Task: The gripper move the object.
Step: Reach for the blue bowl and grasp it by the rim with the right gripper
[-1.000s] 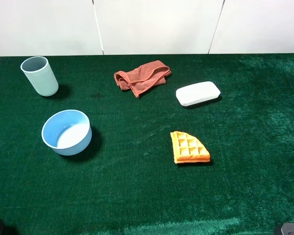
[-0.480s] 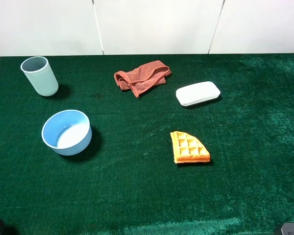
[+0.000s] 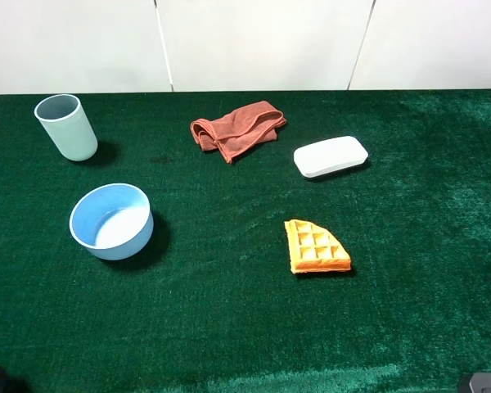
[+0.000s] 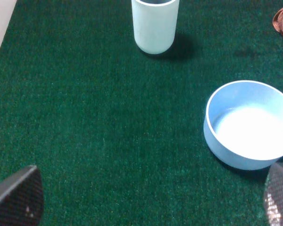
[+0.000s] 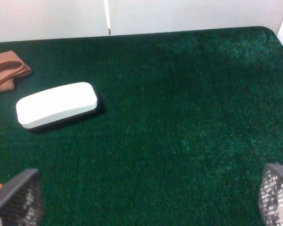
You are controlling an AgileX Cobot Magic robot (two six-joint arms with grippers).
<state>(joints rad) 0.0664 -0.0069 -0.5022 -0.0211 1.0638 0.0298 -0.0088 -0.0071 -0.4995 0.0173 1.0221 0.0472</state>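
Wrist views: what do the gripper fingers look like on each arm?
Left gripper: two dark grey fingers with a fine mesh-textured face and wedge-shaped tips. Right gripper: the same dark meshed fingers. No cables or markings visible.

High camera overlooks the whole desk (image 3: 245,327); nearer wrist cameras face its far edge, sharing bowl (image 3: 111,223) and white case (image 3: 331,156).

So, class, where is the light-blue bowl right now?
In the exterior high view the light-blue bowl stands on the left of the green table, nearer the camera than the cup and far left of the waffle piece.
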